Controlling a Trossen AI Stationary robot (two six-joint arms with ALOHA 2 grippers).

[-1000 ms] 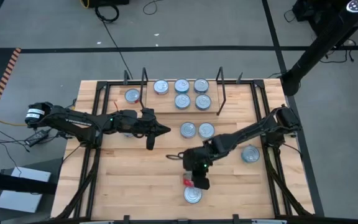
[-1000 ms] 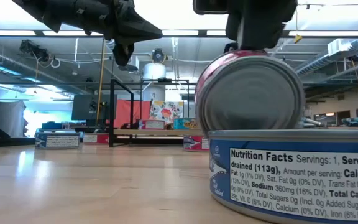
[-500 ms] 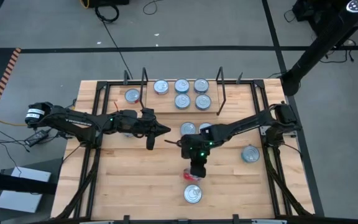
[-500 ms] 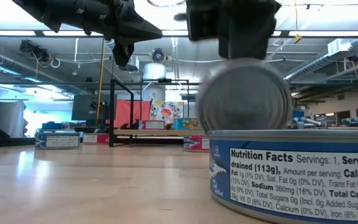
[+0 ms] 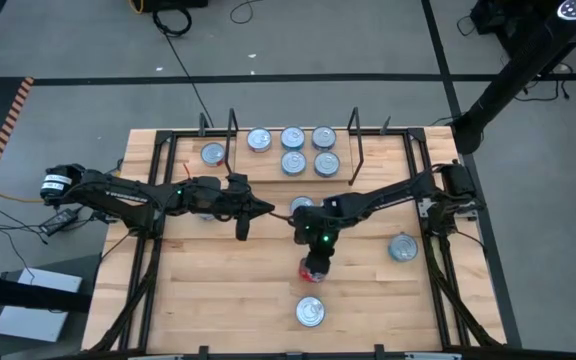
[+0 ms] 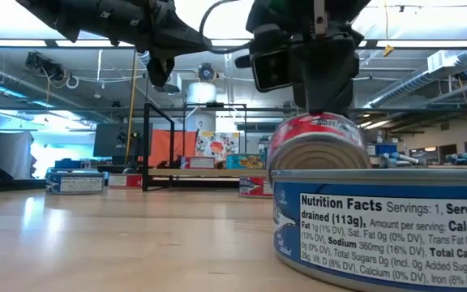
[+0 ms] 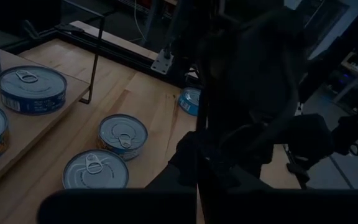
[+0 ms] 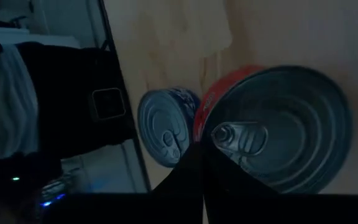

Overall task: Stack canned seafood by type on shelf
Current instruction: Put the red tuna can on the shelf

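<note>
Right now the right gripper (image 5: 313, 268) hangs mid-counter (image 5: 218, 300), its fingers clamped on a red-labelled tin (image 5: 312, 272), held behind a blue tin (image 5: 310, 312) near the front edge. Five tins (image 5: 292, 138) sit on the shelf (image 5: 303, 175). Off left, the left gripper (image 5: 266, 209) hovers with fingers pinched together, holding nothing

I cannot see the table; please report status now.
Right gripper shut on red tin, mid-table. Left gripper shut, empty, waiting. Five tins on shelf.
</note>
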